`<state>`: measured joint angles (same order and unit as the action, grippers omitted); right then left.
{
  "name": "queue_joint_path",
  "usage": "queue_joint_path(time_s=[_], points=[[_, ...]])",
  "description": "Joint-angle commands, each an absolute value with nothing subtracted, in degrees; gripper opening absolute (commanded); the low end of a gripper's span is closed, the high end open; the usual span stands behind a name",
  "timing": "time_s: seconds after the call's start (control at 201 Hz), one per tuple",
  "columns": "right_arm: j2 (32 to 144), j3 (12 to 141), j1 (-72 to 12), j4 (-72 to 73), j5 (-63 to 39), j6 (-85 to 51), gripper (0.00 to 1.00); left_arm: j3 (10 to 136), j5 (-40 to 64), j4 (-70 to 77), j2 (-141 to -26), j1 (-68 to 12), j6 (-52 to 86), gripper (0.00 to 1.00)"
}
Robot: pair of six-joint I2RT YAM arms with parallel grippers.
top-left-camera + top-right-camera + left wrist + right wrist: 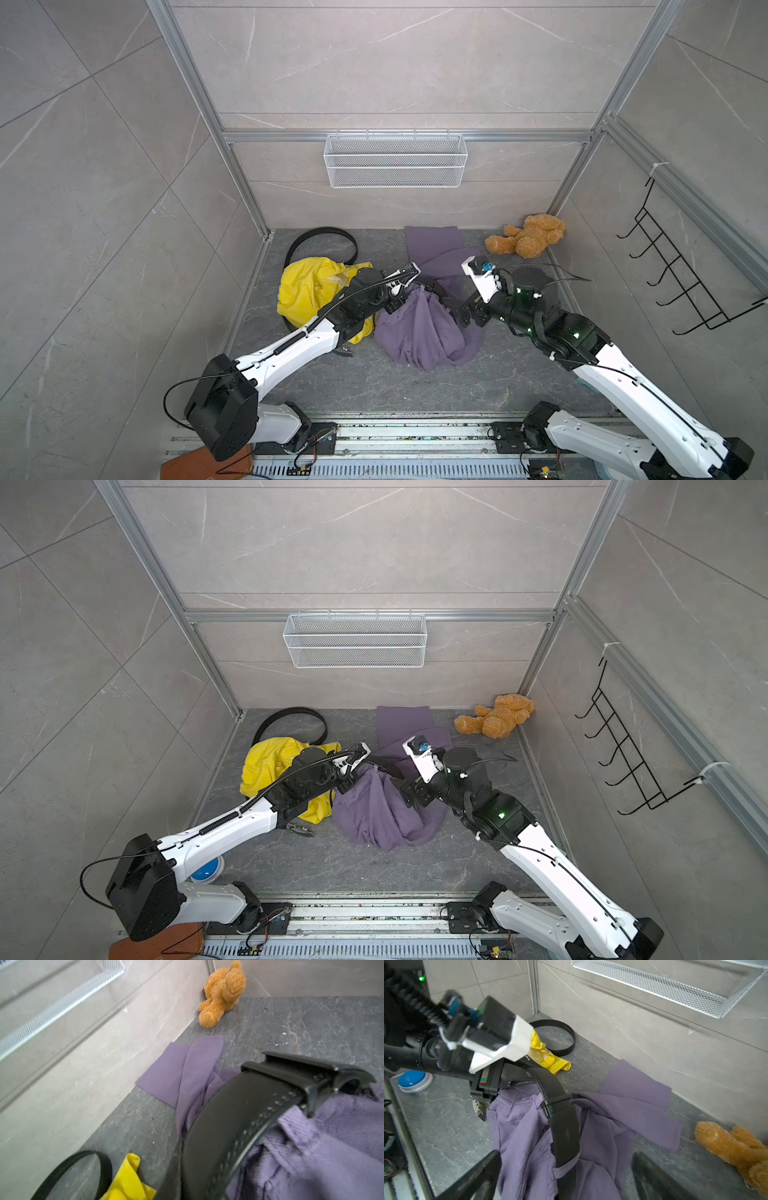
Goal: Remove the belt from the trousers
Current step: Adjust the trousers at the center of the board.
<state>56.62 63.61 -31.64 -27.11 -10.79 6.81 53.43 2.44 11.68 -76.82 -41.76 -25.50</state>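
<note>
The purple trousers [419, 332] [374, 812] lie bunched in the middle of the floor, with one leg stretched toward the back wall. A black belt [432, 286] [228, 1115] [564, 1126] runs through the waistband loops. My left gripper [395, 301] [347, 781] [500, 1078] is shut on the belt at the left end of the waistband, lifting it a little. The right gripper [467, 311] [409, 789] [566, 1176] stands open just right of the waistband. Its fingers [483, 1174] straddle the belt and a loop without touching them.
A second black belt [324, 237] loops at the back left beside a yellow garment [307, 286]. A teddy bear [525, 239] lies in the back right corner. A wire basket [395, 160] hangs on the back wall, a hook rack [681, 282] on the right wall. A blue button [205, 870] sits front left.
</note>
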Motion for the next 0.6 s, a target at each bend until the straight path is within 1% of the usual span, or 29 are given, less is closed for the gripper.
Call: queue_joint_path(time_s=[0.0,0.085,0.169,0.254,0.339,0.414,0.513,0.568,0.598], points=[[61.13,67.71,-23.28,-31.32,-39.75,4.79,1.00,56.35,7.52,24.68,-70.86,-41.62,-29.49,0.00],[65.61,70.26,-19.42,-31.53,-51.73,4.12,1.00,56.41,8.34,23.56,-68.58,-41.65,-30.42,0.00],[68.97,72.65,-19.20,-33.12,-57.31,5.87,0.99,56.08,8.59,22.21,-66.26,-41.65,-31.16,0.00],[71.05,73.82,-19.76,-35.06,-59.56,8.26,0.99,55.63,8.86,21.43,-64.45,-41.67,-32.05,0.00],[72.88,75.01,-21.90,-36.76,-56.78,10.54,0.99,55.47,9.28,21.09,-63.58,-41.70,-32.58,0.00],[75.55,76.02,-23.62,-38.20,-56.96,12.03,0.98,55.54,9.57,21.14,-63.35,-41.63,-32.63,0.00],[77.79,76.30,-25.50,-38.35,-60.41,13.53,0.92,55.44,8.93,21.89,-63.53,-41.62,-32.75,0.00],[78.04,76.11,-26.63,-38.32,-61.31,14.11,0.87,54.95,7.93,22.64,-63.84,-41.65,-33.22,0.00],[78.13,75.85,-27.20,-38.64,-61.50,14.59,0.81,54.52,7.17,23.62,-63.89,-41.63,-33.41,0.00]])
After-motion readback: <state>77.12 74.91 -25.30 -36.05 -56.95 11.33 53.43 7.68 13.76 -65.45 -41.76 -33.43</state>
